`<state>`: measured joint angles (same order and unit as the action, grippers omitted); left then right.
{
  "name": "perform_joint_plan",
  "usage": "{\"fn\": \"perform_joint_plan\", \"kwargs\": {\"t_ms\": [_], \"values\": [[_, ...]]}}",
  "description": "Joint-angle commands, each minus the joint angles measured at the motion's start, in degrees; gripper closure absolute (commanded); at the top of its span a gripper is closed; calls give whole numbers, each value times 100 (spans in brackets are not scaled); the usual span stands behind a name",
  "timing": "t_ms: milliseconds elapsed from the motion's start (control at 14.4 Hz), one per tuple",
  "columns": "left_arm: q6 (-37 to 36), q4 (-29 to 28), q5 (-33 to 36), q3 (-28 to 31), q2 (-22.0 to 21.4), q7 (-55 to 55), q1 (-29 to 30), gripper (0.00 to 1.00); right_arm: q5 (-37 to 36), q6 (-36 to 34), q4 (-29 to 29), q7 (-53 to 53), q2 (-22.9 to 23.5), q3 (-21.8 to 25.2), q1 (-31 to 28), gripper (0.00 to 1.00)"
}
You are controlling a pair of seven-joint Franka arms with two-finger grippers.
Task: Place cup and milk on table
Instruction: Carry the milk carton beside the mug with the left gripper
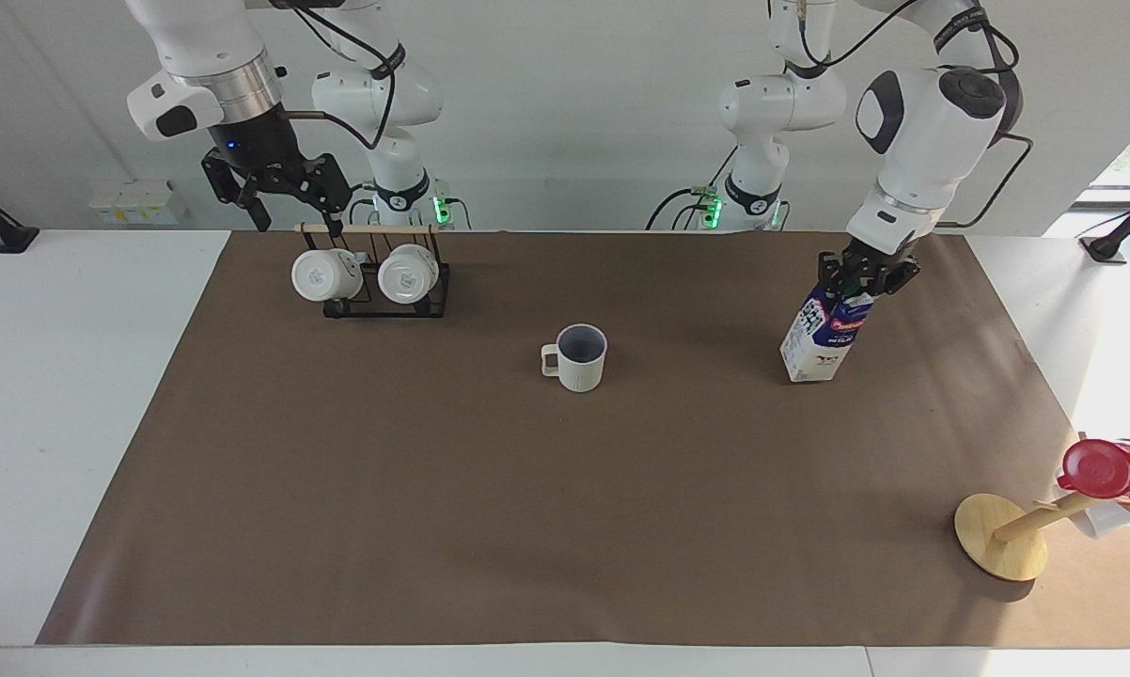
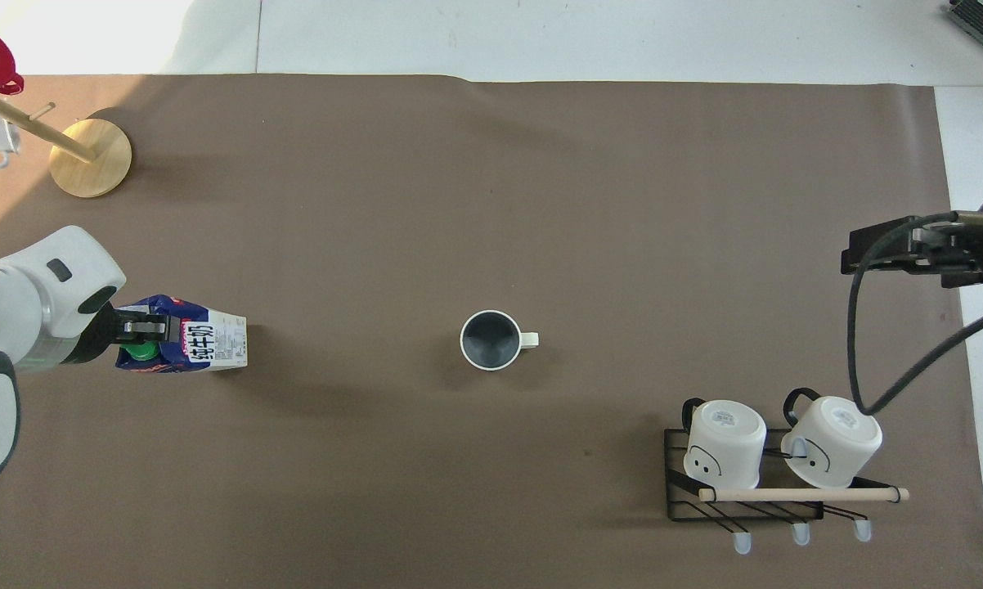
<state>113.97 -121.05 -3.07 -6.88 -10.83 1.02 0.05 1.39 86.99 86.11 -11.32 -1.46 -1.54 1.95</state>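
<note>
The cup (image 1: 579, 359) stands upright on the brown mat of the table (image 1: 527, 527), near its middle, handle toward the right arm's end; it also shows in the overhead view (image 2: 491, 340). The milk (image 1: 821, 334) hangs about upright, with its base just over the mat, toward the left arm's end. My left gripper (image 1: 856, 282) is shut on the milk's top by the green cap; both show in the overhead view, the gripper (image 2: 144, 329) and the carton (image 2: 205, 348). My right gripper (image 1: 297, 214) hangs open and empty, above the mug rack (image 1: 377, 282).
The black rack with a wooden bar holds two white mugs (image 2: 724, 446) with smiley faces, near the robots at the right arm's end. A wooden stand (image 1: 1002, 538) with a red cup (image 1: 1101, 468) leans at the left arm's end, farthest from the robots.
</note>
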Motion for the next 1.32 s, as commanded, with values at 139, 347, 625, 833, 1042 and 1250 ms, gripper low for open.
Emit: {"fn": "perform_joint_plan", "kwargs": {"t_ms": [139,347,625,833,1042,1250], "values": [[-183,671,-106,46,424,1232,-865,55,89,-68,20,139,-30,-22,-72,0],[10,671,-98,46,459,1917,-1471,55,169,-113,11,139,-30,-4,-89,0],[353,697,-89,38,740,2639,-2148,56,177,-104,11,147,-30,-4,-89,0],[371,733,-80,38,802,2833,-2351,56,177,-104,11,139,-30,-4,-89,0],[467,750,-18,38,1057,3027,-2466,56,177,-104,11,147,-30,-4,-89,0],[512,750,52,38,1127,3053,-2466,56,177,-104,11,139,-30,-4,-89,0]]}}
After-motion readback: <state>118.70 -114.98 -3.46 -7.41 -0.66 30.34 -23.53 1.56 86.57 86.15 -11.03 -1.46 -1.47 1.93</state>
